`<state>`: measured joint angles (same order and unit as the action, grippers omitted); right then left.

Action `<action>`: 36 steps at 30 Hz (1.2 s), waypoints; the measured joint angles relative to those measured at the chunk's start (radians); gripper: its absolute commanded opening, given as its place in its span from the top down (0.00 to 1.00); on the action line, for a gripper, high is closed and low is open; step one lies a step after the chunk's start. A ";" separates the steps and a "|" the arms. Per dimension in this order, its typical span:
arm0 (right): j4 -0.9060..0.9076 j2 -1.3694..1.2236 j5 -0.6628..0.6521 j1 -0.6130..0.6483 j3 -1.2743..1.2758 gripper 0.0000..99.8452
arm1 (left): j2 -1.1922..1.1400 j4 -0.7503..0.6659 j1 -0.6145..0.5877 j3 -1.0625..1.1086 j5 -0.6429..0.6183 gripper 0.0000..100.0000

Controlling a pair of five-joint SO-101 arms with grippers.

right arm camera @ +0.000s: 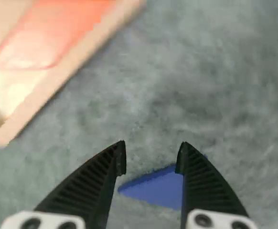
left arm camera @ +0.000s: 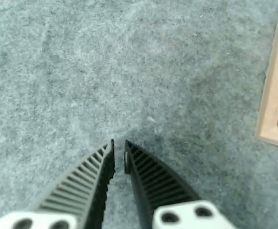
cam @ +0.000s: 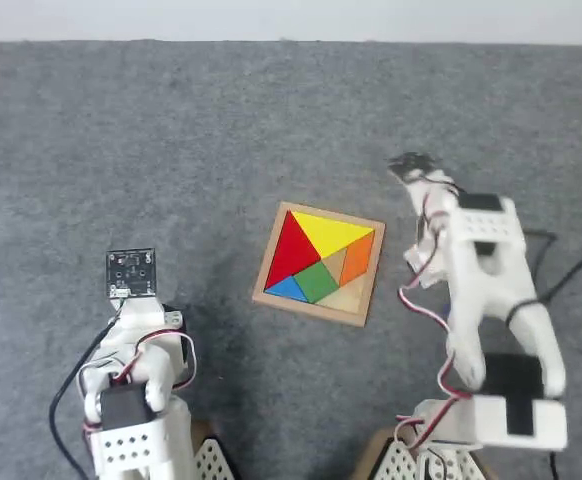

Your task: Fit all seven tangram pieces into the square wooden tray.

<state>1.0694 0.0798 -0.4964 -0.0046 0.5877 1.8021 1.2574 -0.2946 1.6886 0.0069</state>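
The square wooden tray (cam: pixel 363 318) lies mid-table with red, yellow, orange, green and light-blue pieces in it. Its corner toward the right arm shows a pale wood-coloured patch (cam: pixel 347 294). My right gripper (right arm camera: pixel 152 143) is open just above the carpet, beside the tray's edge (right arm camera: pixel 58 81). A dark blue piece (right arm camera: pixel 158 187) lies between its fingers, close against one finger. In the high view the right arm (cam: pixel 481 255) covers that piece. My left gripper (left arm camera: pixel 119 141) is shut on nothing over bare carpet, with the tray's rim (left arm camera: pixel 272 90) off to one side.
Grey carpet covers the whole table. The left arm (cam: pixel 136 350) stays near the front edge, well apart from the tray. Cables trail from the right arm toward the table's right side.
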 measured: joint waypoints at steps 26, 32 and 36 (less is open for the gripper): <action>-0.308 0.195 0.272 -0.121 0.304 0.82 | 0.000 0.000 0.000 0.000 0.000 0.96; -0.308 0.195 0.348 -0.129 0.304 0.82 | 0.000 0.000 0.000 0.000 0.000 0.96; -0.245 0.195 0.454 -0.126 0.304 0.82 | 0.000 0.000 0.000 0.000 0.000 0.96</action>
<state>0.8239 0.2746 -0.0422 -0.1304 0.8915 1.8021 1.2574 -0.2946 1.6886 0.0069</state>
